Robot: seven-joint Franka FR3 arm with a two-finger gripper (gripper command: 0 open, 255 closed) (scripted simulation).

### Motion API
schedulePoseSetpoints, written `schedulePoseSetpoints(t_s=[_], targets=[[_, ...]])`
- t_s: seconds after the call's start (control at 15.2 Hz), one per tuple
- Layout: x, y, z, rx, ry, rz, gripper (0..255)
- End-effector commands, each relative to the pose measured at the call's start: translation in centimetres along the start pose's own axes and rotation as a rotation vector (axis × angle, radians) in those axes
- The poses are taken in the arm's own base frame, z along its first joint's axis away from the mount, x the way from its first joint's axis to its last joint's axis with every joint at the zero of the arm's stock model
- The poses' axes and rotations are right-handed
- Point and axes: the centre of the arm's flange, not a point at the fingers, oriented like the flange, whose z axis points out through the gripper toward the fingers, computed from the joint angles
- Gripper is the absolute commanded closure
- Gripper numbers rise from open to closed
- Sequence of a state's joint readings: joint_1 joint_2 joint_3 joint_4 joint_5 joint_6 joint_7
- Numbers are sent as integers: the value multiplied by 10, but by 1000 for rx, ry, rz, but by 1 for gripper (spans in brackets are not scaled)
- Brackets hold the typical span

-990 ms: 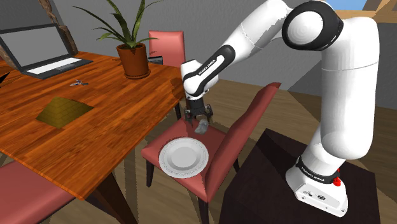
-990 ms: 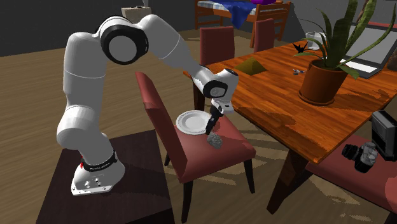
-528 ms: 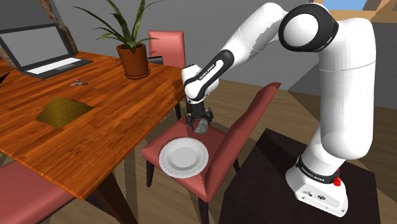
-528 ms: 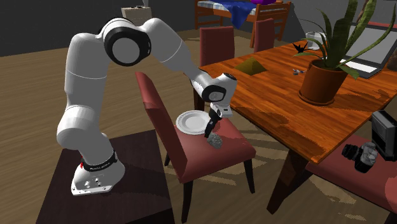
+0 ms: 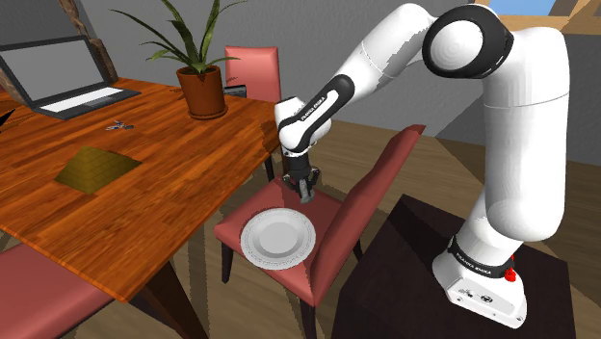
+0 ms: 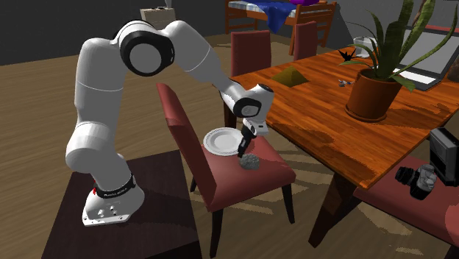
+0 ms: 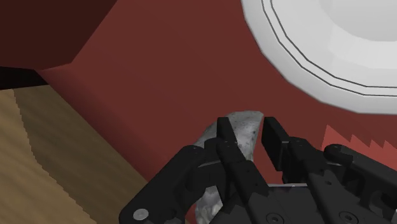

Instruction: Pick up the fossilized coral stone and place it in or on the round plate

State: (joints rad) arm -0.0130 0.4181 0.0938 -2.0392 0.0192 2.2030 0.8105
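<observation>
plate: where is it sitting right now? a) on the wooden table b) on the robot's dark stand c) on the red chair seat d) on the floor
c: the white plate lies on the red chair seat, beside the stone that the gripper clasps.

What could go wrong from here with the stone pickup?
1. The stone sits off-centre in the claw and bulges past one side. It is lumpy, so it may twist or slip out on the lift.
2. The plate lies close beside the stone on the chair seat, near the seat's edge. A bump from the claw could push it off.
3. A dropped stone could roll off the seat.
</observation>
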Motion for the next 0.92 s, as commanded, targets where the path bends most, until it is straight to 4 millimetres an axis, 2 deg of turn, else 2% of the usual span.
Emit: schedulePoseSetpoints(t_s=[0.0,0.33,0.66,0.73,0.79,0.86], targets=[[2,1,1,1,2,2,255],[2,1,2,1,2,2,255],[-4,5,-24,1,2,2,255],[-3,4,-19,2,2,2,255],[-3,4,-19,2,2,2,0],[1,24,-16,91,47,-3,0]])
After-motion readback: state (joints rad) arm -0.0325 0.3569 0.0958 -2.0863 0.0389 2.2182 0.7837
